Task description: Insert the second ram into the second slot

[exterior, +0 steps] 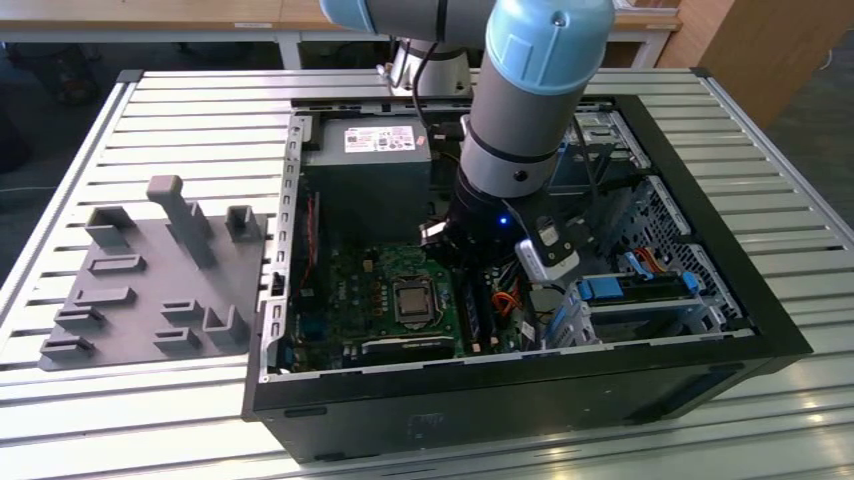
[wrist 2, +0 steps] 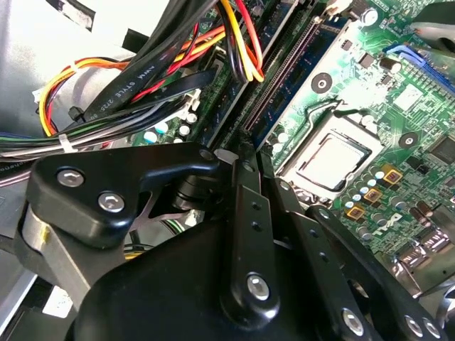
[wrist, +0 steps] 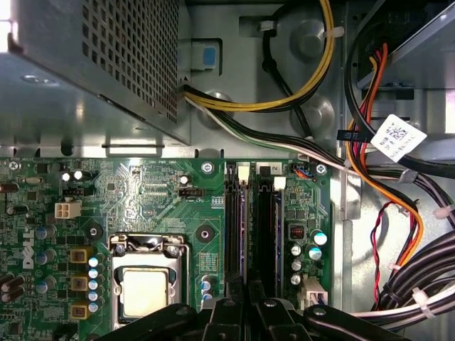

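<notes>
The pincer (wrist 2: pixel 245 177) is matt black metal with shiny screw heads. The case (exterior: pixel 534 390) looks like black painted sheet metal, with a bare grey perforated box (wrist: pixel 128 50) inside. The board (wrist: pixel 149 192) is glossy green, the cables (wrist 2: pixel 142 78) smooth plastic-sheathed. The desk (exterior: pixel 200 110) is pale ribbed metal.

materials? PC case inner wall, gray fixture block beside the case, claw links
Case inner wall: bare sheet metal by its dull silver sheen and stamped dimples. Gray fixture block: probably matte plastic, uniform gray with no shine. Claw links: black, satin; metal or hard plastic, can't tell.
</notes>
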